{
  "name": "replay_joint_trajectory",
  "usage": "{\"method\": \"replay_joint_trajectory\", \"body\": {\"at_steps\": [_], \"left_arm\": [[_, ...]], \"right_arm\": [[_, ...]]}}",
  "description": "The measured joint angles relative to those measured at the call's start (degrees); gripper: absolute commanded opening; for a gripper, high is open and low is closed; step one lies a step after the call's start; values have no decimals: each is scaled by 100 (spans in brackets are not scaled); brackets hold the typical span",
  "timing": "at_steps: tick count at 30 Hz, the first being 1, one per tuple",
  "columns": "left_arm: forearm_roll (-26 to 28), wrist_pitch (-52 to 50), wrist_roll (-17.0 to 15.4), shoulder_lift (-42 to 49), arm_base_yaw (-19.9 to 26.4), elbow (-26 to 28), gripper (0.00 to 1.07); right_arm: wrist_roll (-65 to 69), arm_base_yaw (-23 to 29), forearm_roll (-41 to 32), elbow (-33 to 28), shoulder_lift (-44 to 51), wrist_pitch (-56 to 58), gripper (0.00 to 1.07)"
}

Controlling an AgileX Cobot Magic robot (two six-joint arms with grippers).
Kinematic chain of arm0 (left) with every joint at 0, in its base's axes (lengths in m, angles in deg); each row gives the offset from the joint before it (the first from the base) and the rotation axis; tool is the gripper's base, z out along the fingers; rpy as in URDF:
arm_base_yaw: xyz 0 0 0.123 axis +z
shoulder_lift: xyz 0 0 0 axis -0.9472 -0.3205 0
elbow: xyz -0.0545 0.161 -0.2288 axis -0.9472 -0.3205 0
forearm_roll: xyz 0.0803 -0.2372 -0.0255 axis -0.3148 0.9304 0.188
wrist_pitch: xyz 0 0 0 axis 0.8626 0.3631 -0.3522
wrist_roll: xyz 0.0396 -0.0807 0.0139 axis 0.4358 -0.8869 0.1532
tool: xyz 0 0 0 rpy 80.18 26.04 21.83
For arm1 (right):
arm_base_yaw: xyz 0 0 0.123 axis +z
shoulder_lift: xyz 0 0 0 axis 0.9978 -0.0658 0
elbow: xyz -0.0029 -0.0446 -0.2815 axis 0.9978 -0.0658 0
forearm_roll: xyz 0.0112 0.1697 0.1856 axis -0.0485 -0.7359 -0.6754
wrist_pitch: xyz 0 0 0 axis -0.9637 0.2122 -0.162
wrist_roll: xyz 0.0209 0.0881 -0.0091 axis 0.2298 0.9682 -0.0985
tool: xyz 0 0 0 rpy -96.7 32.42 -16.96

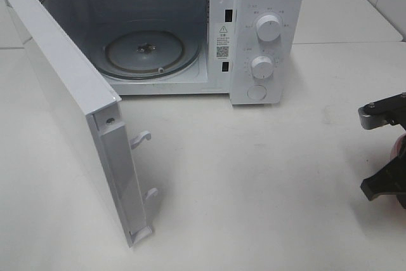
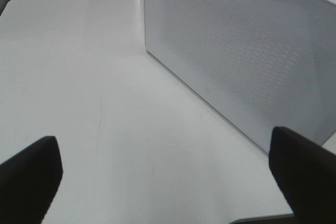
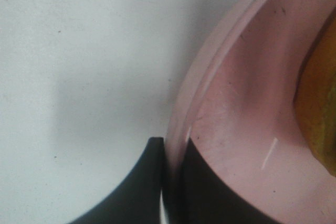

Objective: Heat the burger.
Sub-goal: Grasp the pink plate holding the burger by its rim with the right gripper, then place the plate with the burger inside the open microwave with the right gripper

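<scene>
I see the burger [image 3: 321, 103] sitting on the pink plate [image 3: 247, 93], out on the right side of the counter [image 1: 254, 176]. My right pincer [image 3: 170, 148] is pinched tight on the plate's rim. My left pincer [image 2: 165, 182] is spread wide, holding nothing, beside the open door [image 1: 63, 106] of the microwave [image 1: 266, 4], which stands near the counter's back edge.

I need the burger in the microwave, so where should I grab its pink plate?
Pinch the pink plate by its thin upturned rim, one finger inside, one outside, approaching from the edge clear of the burger. The right gripper grips it so.
</scene>
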Motion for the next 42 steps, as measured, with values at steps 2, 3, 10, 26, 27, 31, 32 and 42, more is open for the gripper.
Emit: {"method": "replay_joint_trajectory", "body": {"at_steps": [2, 3, 10, 26, 27, 31, 32, 42], "left_arm": [[0, 0, 0, 0, 0, 0, 101], [0, 0, 0, 0, 0, 0, 101], [0, 0, 0, 0, 0, 0, 101], [0, 0, 0, 0, 0, 0, 101], [0, 0, 0, 0, 0, 0, 101], [0, 0, 0, 0, 0, 0, 101], [0, 0, 0, 0, 0, 0, 101], [0, 0, 0, 0, 0, 0, 101]], "right_arm": [[86, 0, -23, 0, 23, 46, 0], [206, 86, 11, 0, 29, 138, 0], [819, 516, 413, 0, 29, 327, 0], [1908, 1289, 1490, 0, 40, 1014, 0], [1948, 1335, 1530, 0, 63, 1043, 0], [1988, 1507, 1644, -6, 183, 1186, 0], [1988, 1558, 1673, -6, 212, 1226, 0], [2005, 2034, 1742, -23, 504, 1684, 0]]}}
